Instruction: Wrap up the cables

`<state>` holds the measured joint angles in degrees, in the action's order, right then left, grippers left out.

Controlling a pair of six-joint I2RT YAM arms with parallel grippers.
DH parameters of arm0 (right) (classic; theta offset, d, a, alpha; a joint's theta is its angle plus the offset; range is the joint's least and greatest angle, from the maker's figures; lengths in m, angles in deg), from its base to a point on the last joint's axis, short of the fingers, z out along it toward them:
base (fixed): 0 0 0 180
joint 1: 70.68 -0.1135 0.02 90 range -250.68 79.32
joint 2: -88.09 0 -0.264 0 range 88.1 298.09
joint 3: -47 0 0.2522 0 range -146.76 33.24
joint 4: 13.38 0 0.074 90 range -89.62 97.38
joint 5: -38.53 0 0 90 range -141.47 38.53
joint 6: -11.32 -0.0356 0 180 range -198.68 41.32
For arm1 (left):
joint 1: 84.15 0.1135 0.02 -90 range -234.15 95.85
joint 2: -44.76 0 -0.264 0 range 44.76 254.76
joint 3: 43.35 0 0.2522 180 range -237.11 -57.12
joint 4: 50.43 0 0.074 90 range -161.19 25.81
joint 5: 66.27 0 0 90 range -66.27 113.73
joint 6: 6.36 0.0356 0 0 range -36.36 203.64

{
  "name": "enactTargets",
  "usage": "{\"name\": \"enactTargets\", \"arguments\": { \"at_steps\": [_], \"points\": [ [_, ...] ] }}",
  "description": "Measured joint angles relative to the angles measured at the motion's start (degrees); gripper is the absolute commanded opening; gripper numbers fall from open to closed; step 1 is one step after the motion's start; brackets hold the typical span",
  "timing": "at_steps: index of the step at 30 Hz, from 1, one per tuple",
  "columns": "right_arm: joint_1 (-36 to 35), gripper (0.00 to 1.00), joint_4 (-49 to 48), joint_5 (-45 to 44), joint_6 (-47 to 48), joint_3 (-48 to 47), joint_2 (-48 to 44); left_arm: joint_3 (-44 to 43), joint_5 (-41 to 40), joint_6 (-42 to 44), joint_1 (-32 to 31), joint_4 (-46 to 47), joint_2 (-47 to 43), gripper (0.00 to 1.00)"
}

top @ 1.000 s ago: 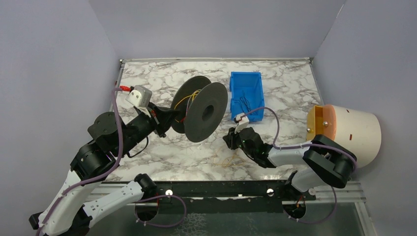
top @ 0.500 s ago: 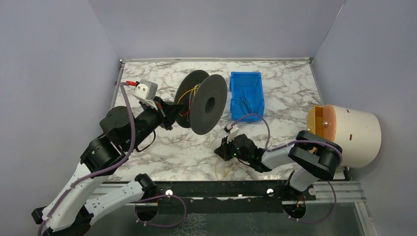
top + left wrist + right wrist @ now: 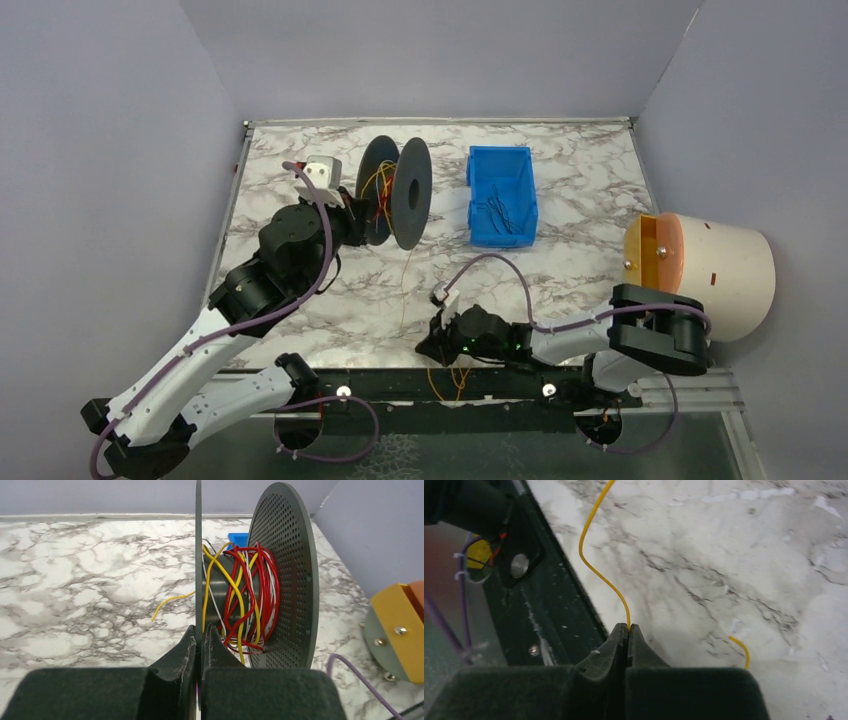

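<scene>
A dark grey spool (image 3: 398, 192) is held in the air over the table's back middle, wound with red, yellow and white cables (image 3: 245, 597). My left gripper (image 3: 352, 217) is shut on the spool's near flange (image 3: 198, 555); in the left wrist view the gripper (image 3: 200, 632) clamps that thin disc edge-on. A loose yellow cable (image 3: 404, 290) runs from the spool to the table's front edge. My right gripper (image 3: 430, 345) is shut on this yellow cable (image 3: 596, 570) at the front edge; in the right wrist view the gripper (image 3: 627, 629) pinches it at its tips.
A blue bin (image 3: 501, 195) with thin dark wires stands to the right of the spool. A white cylinder with an orange and yellow face (image 3: 700, 265) lies at the right edge. The black rail (image 3: 400, 385) runs along the table's front.
My left gripper has turned the spool edge-on and carried it a little toward the back. My right gripper has moved left and toward the front edge, drawing the yellow cable out.
</scene>
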<state>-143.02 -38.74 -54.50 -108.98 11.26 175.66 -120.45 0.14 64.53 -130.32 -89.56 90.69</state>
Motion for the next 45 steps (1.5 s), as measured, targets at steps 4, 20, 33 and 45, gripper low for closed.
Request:
{"name": "enactTargets", "arguments": {
  "at_steps": [4,20,33,45],
  "points": [
    [-4.35,0.01,3.8,-1.55,1.11,-2.54,-4.31,1.07,-4.96,0.59,0.0,1.51,2.14,0.0],
    [-6.86,0.01,24.35,-4.04,6.69,-14.36,-22.01,4.98,-13.33,6.34,0.0,2.34,12.26,0.0],
    [-6.86,0.01,39.76,-16.33,17.99,-31.8,-29.2,8.5,-10.78,8.7,0.04,-2.38,15.23,0.0],
    [-5.88,0.01,44.74,-31.32,33.53,-39.12,-28.09,12.85,1.25,13.75,-0.48,-5.95,11.47,0.0]
  ]
}}
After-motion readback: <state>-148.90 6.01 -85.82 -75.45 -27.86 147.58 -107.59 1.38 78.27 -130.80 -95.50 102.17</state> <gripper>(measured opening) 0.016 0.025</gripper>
